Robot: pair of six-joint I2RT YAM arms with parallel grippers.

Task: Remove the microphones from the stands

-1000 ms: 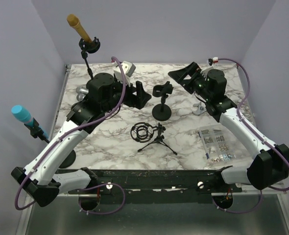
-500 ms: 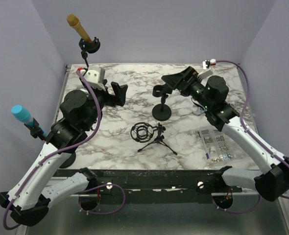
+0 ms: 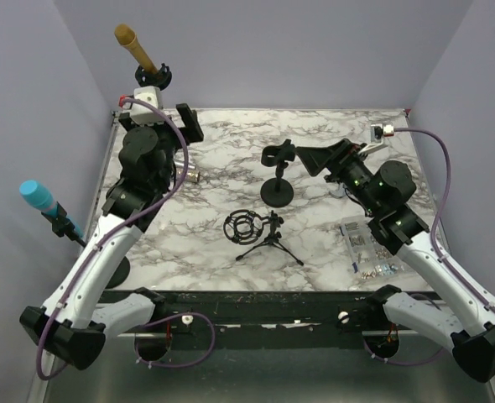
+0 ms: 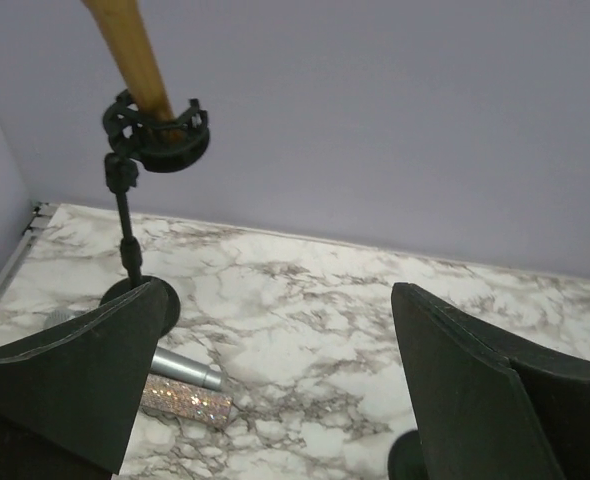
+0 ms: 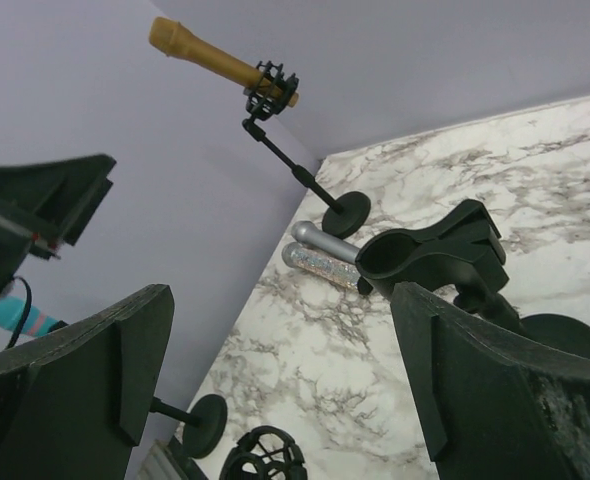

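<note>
We saw both grippers empty, jaws spread wide: the left gripper (image 4: 280, 300) faced the gold mic (image 4: 135, 60), seated tilted in its stand (image 4: 125, 230) at the back left corner of the table (image 3: 189, 243), likely lining up a grab, while the right gripper (image 5: 280, 295) hung by an empty clip (image 5: 430, 250), out of the way.

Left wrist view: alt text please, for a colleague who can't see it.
A gold microphone sits clipped in a black stand at upper left, beyond the open left hand, whose dark fingers frame the bottom corners. A silver glittery microphone lies on the marble table near the stand's base.
</note>
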